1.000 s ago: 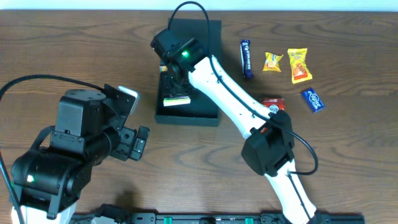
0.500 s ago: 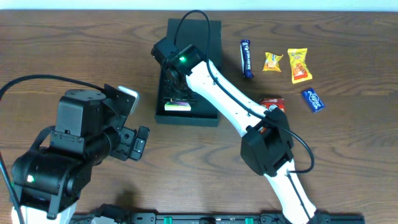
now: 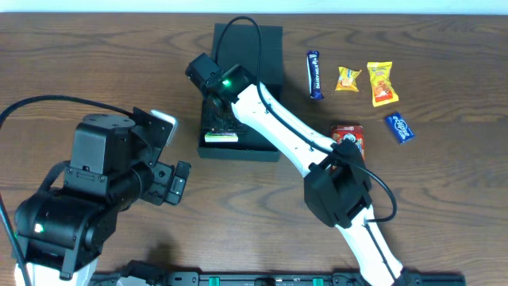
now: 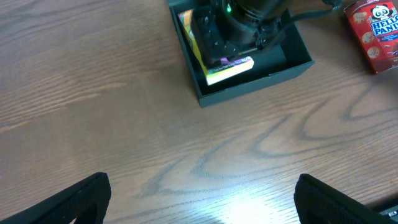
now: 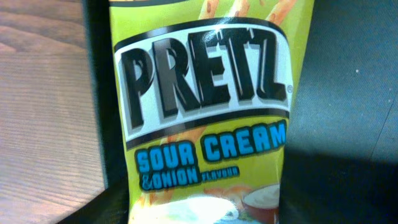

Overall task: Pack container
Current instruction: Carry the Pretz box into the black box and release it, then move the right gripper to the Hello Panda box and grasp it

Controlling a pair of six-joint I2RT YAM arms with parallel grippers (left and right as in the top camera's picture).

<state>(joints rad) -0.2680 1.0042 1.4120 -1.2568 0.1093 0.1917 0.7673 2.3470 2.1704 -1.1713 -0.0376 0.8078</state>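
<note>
Between the spread fingers (image 4: 78, 199) of the left gripper (image 4: 202, 186) we find bare table (image 4: 93, 93). The lane ahead of them is free up to the near wall of the container (image 4: 261, 84). Inside, the Pretz box (image 4: 227, 67) and the right gripper (image 3: 220, 117) above it block the side ahead of the left finger; dark floor lies open beside them. The Hello Panda box (image 4: 373, 34) stands ahead of the right finger, apart from the container.
</note>
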